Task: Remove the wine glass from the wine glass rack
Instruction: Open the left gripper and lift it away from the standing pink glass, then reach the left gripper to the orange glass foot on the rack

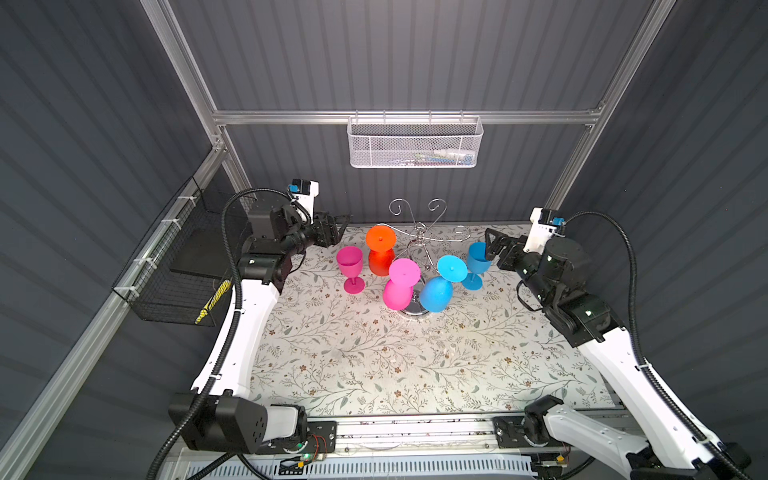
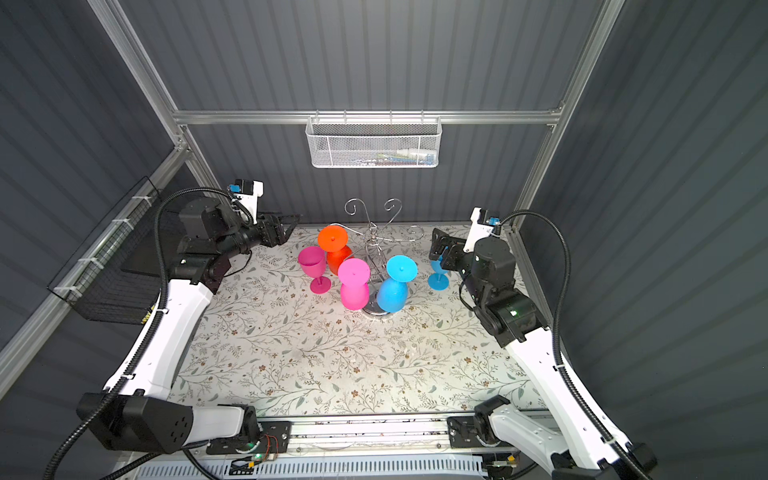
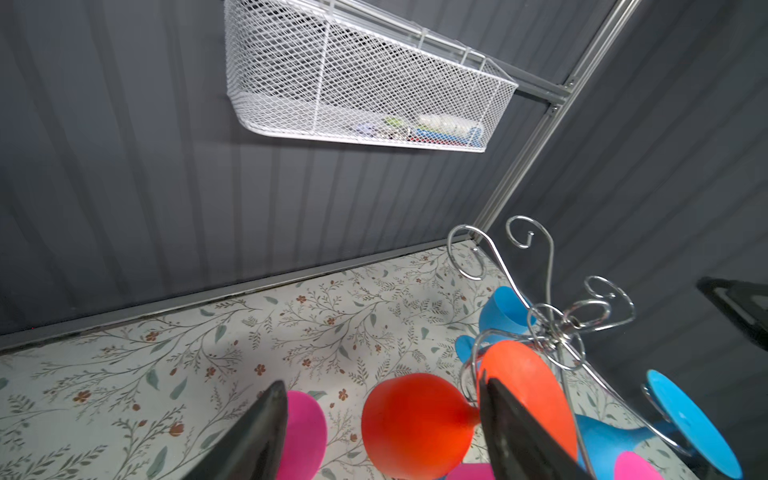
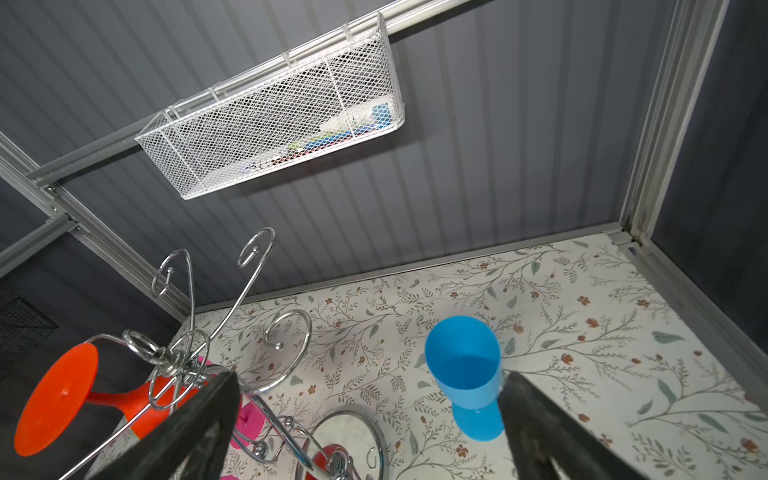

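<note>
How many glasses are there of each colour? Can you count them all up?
Pink glasses: 2
Orange glass: 1
Blue glasses: 2
Total: 5

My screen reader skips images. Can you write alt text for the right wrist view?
A blue wine glass stands upright on the floral table, beyond the open right gripper. Beside it, the chrome rack holds an orange glass upside down.

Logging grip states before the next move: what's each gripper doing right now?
Left gripper: open, holding nothing.
Right gripper: open, holding nothing.
</note>
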You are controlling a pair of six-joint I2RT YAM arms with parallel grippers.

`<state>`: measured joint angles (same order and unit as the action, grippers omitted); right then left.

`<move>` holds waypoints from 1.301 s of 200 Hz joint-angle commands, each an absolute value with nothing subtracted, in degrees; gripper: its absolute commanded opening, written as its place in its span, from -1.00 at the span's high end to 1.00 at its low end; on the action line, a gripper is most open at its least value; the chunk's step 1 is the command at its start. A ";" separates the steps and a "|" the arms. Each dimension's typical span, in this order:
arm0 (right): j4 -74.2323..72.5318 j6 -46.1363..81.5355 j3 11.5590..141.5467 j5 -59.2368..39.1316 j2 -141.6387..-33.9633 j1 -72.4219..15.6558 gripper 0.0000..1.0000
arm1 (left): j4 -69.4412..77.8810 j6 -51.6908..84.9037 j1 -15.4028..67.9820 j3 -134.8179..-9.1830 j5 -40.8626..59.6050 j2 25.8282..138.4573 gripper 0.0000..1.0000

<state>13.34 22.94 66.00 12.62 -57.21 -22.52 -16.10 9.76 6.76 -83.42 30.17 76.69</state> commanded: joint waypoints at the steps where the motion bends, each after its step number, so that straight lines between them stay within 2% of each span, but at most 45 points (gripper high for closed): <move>1: 13.54 27.21 67.15 8.34 -57.13 -21.62 -0.98 | -18.06 12.29 6.68 -87.27 36.83 77.35 -0.49; 37: 17.47 29.72 67.19 3.66 -56.17 -21.53 -0.98 | -7.22 25.88 6.68 -78.67 44.92 74.29 -0.48; 77: 19.34 30.94 66.76 1.23 -54.05 -21.51 -0.98 | -18.03 24.54 6.68 -82.65 49.10 75.25 -0.40; 105: 21.27 30.59 66.32 1.35 -52.70 -21.53 -0.98 | -10.22 35.01 6.68 -76.92 52.66 73.86 -0.38; 131: 23.98 31.13 66.35 1.22 -52.06 -21.52 -0.98 | -3.30 44.52 6.68 -71.79 53.29 72.23 -0.34; 158: 24.92 30.61 65.39 0.88 -50.64 -21.51 -0.98 | -2.00 48.15 6.76 -70.05 55.31 71.98 -0.19; 188: 27.69 30.19 65.52 1.58 -50.14 -21.53 -0.98 | 0.01 50.56 6.81 -68.73 55.50 71.14 -0.13; 226: 25.76 31.66 64.00 1.17 -49.90 -21.53 -0.98 | 21.08 67.27 7.63 -60.14 54.16 71.28 0.06; 260: 26.19 30.52 65.12 1.06 -51.21 -21.53 -0.98 | 20.57 67.62 8.94 -60.90 53.62 73.10 0.13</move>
